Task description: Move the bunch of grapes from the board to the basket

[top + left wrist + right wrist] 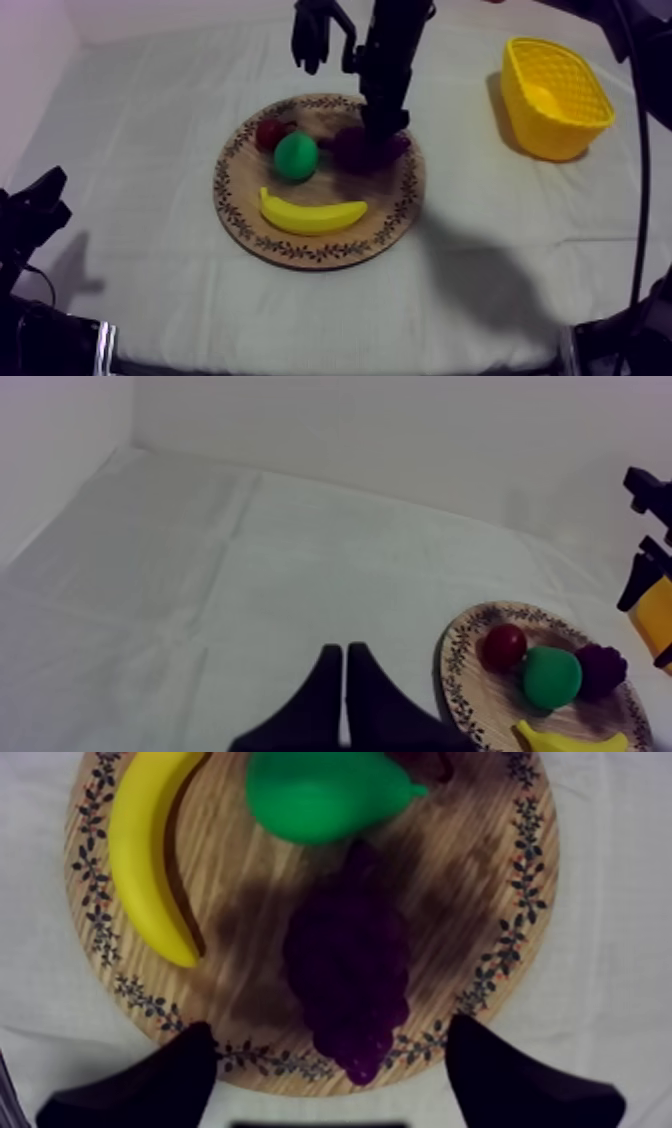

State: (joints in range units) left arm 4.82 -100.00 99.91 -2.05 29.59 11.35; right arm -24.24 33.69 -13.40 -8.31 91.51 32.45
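The dark purple bunch of grapes (365, 150) lies on the right half of the round wooden board (240, 190), beside the green pear. My right gripper (383, 135) comes down from the upper right and hangs just over the grapes. In the right wrist view the grapes (348, 967) lie lengthwise on the board (470, 872), and my right gripper (330, 1024) is open, its fingers spread wide on either side of the bunch's near end. The yellow basket (555, 95) stands at the far right. My left gripper (35, 205) rests low at the left, shut (345, 651) on nothing.
On the board a green pear (296, 157) sits left of the grapes, a small red fruit (269, 133) lies behind it and a banana (312, 214) along the front. White cloth lies between board and basket.
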